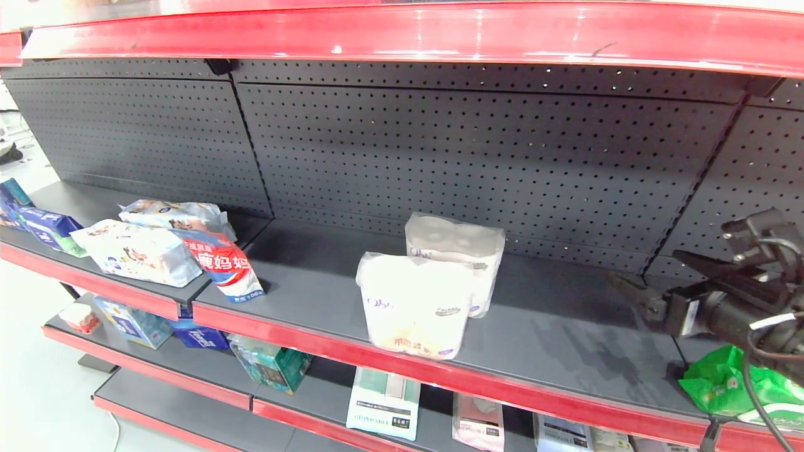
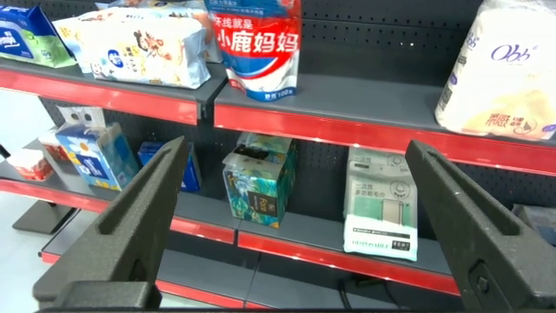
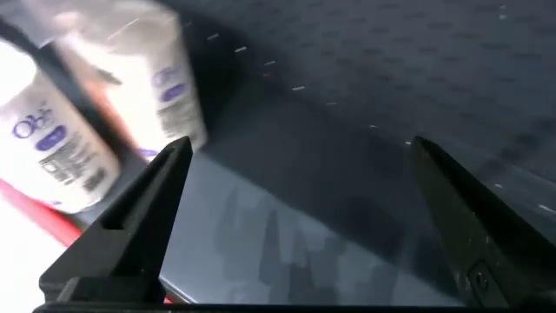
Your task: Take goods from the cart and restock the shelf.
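Two white toilet-paper packs stand on the middle shelf (image 1: pixel 553 333), one at the front (image 1: pixel 414 304) and one behind it (image 1: pixel 455 251). My right gripper (image 1: pixel 644 267) hovers over the bare shelf board to their right, open and holding nothing. In the right wrist view the right gripper (image 3: pixel 300 143) points at the dark shelf board (image 3: pixel 287 235), with both packs (image 3: pixel 52 148) off to one side. My left gripper (image 2: pixel 295 146) is open with nothing in it, facing the lower shelves, where a teal tissue box (image 2: pixel 256 178) and a white box (image 2: pixel 380 204) stand.
Left of the packs lie a red, white and blue bag (image 1: pixel 223 263) and several white tissue packs (image 1: pixel 135 251). A green pack (image 1: pixel 728 380) sits at the shelf's right end. The red upper shelf (image 1: pixel 402 34) overhangs. Lower shelves hold several boxes.
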Controlling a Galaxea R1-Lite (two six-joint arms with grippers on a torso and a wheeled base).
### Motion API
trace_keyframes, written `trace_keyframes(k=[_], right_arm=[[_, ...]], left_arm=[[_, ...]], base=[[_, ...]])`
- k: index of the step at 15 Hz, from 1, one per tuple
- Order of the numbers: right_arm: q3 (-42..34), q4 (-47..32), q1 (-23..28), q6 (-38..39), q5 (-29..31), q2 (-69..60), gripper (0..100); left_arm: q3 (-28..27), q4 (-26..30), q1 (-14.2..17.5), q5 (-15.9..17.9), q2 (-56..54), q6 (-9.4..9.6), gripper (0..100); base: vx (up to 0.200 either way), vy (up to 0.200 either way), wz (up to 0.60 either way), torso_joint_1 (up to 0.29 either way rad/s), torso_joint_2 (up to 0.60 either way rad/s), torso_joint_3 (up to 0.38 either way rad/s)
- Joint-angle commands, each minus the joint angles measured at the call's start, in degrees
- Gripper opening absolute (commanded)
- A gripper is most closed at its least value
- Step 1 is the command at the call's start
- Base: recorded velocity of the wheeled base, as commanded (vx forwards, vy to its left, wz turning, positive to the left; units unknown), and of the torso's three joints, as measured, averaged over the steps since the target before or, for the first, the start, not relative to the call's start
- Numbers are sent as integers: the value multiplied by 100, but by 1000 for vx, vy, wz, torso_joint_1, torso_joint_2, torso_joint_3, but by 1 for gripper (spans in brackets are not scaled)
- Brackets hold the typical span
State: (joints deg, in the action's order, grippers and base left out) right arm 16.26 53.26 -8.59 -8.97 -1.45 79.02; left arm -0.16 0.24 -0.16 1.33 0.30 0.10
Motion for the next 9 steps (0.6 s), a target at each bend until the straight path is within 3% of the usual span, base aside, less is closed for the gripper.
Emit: trace_keyframes(k=[1, 6, 8, 9], right_arm=[[-466, -35, 315, -8, 391, -1205, 100], [-1283, -220, 1360, -17, 470, -3191, 100], [-1380, -641, 1659, -34, 470, -3762, 100], [-1389, -1380, 1905, -26, 497, -4386, 100]], left_arm=[[-2, 2, -19, -1, 66, -1, 100], [-2, 2, -151, 8, 330, 8, 100], [-2, 2, -230, 8, 391, 8, 100], [-2, 2, -239, 8, 391, 8, 100]], base=[[0, 0, 0, 0, 0, 0], [0, 0, 0, 0, 0, 0], [0, 0, 0, 0, 0, 0], [0, 0, 0, 0, 0, 0]])
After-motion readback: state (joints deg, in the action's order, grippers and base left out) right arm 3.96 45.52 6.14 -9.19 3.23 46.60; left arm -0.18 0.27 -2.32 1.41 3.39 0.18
